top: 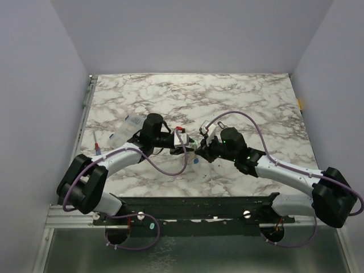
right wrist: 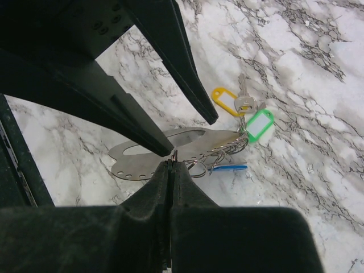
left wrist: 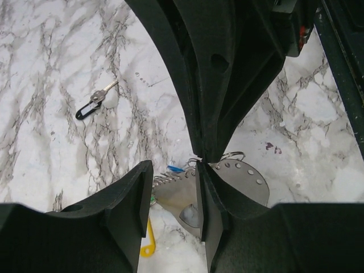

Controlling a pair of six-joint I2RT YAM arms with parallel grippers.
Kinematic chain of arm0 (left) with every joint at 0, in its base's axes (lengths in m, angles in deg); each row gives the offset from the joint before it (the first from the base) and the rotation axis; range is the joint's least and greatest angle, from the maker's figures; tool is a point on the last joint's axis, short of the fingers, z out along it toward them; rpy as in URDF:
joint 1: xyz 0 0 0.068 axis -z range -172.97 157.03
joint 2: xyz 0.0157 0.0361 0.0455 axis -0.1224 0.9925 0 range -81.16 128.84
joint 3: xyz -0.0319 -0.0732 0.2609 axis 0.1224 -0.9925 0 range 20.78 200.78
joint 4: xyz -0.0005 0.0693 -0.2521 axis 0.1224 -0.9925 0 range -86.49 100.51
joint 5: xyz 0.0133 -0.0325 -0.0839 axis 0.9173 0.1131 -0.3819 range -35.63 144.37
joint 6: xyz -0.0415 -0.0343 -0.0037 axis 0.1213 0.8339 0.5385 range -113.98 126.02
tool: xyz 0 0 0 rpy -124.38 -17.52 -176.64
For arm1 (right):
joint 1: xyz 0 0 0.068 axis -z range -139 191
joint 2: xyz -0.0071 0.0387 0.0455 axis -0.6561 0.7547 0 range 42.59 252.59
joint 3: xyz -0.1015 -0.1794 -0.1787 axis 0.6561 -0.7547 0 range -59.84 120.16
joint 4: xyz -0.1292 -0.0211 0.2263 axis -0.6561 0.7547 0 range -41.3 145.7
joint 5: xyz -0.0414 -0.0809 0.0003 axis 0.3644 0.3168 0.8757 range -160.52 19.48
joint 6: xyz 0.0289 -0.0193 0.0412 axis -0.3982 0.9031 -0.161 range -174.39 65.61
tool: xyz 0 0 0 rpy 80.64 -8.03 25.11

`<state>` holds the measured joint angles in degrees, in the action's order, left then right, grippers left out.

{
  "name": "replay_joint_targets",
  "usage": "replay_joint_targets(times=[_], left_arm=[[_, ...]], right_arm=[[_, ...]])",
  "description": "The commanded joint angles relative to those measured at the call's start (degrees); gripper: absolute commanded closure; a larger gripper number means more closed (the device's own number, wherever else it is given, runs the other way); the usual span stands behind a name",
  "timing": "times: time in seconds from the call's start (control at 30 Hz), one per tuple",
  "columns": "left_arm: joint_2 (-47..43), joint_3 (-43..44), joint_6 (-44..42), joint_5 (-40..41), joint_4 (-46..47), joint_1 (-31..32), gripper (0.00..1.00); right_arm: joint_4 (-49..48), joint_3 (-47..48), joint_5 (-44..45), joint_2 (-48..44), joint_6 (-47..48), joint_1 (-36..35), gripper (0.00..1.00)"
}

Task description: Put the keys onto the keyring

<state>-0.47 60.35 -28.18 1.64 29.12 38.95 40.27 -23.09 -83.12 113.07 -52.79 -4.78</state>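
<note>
The keyring (right wrist: 223, 150) is a bunch of thin wire loops joined to a flat metal plate (right wrist: 149, 157) with punched holes. It hangs well above the marble. Keys with a yellow head (right wrist: 224, 100), a green head (right wrist: 259, 125) and a blue head (right wrist: 230, 168) dangle from the loops. My right gripper (right wrist: 172, 161) is shut on a wire loop at the plate's edge. My left gripper (left wrist: 172, 189) faces it with its jaws apart, and the plate (left wrist: 177, 196) sits between them against the right finger. One key with a black head (left wrist: 91, 107) lies alone on the table.
A clear plastic box (top: 126, 129) stands behind the left arm. A small red-tipped item (top: 98, 148) lies near it. Both grippers meet at the table's middle (top: 192, 147). The marble top (top: 193, 96) stretches behind them, with walls on three sides.
</note>
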Motion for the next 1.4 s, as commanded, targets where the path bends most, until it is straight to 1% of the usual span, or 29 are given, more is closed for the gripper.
replay_joint_targets(times=[0.0,0.27,0.47,0.57,0.67,0.7,0.77,0.83,0.9,0.97,1.03,1.1,1.23,1.37], left_arm=[[3.4,5.5,-10.8,-4.5,-13.6,-0.8,0.59],[8.2,10.5,-14.9,-7.3,-20.7,-2.2,0.61],[8.4,12.2,-16.8,-9.9,-25.2,-3.4,0.61],[7.5,11.8,-17.4,-8.2,-25.8,-3.5,0.6],[6.5,10.6,-17.1,-8.3,-25.8,-3.2,0.6],[5.7,9.8,-17.0,-8.0,-25.8,-2.7,0.6],[4.0,8.0,-16.4,-5.7,-25.9,-0.9,0.59],[2.6,6.3,-16.1,0.1,-25.8,2.9,0.56],[1.5,4.8,-16.1,3.8,-25.9,5.0,0.55],[1.1,4.2,-15.0,5.6,-25.8,6.5,0.55],[0.4,3.5,-15.1,7.7,-25.5,8.4,0.54],[0.2,2.6,-15.1,10.9,-23.8,10.8,0.52],[1.8,2.0,-13.2,17.3,-19.0,13.2,0.52],[3.5,0.0,-11.3,21.9,-9.7,14.8,0.51]], right_arm=[[-0.5,-0.4,1.4,-0.9,0.9,-0.5,0.99],[-0.4,-0.4,1.8,-1.0,0.9,-0.5,0.99],[0.0,0.0,2.4,-0.3,0.8,-0.5,0.99],[0.5,0.1,5.6,0.0,0.1,-0.5,0.99],[2.4,0.1,13.9,0.2,-4.2,-0.5,0.99],[3.6,0.3,16.4,0.2,-6.0,-0.5,0.96],[6.7,0.0,21.2,0.0,-10.5,-0.5,0.82],[10.4,-1.2,26.8,-1.0,-15.7,-0.5,0.65],[12.4,-2.8,30.3,-3.1,-19.0,-0.5,0.53],[15.0,-3.2,31.9,-5.3,-23.5,-0.4,0.43],[17.5,-3.1,32.6,-6.5,-28.6,-0.4,0.35],[18.0,-3.4,32.8,-6.6,-32.2,-0.5,0.33],[18.7,-2.9,34.9,-4.4,-35.6,-0.5,0.32],[20.9,-2.4,39.0,-3.4,-37.9,-0.4,0.32]])
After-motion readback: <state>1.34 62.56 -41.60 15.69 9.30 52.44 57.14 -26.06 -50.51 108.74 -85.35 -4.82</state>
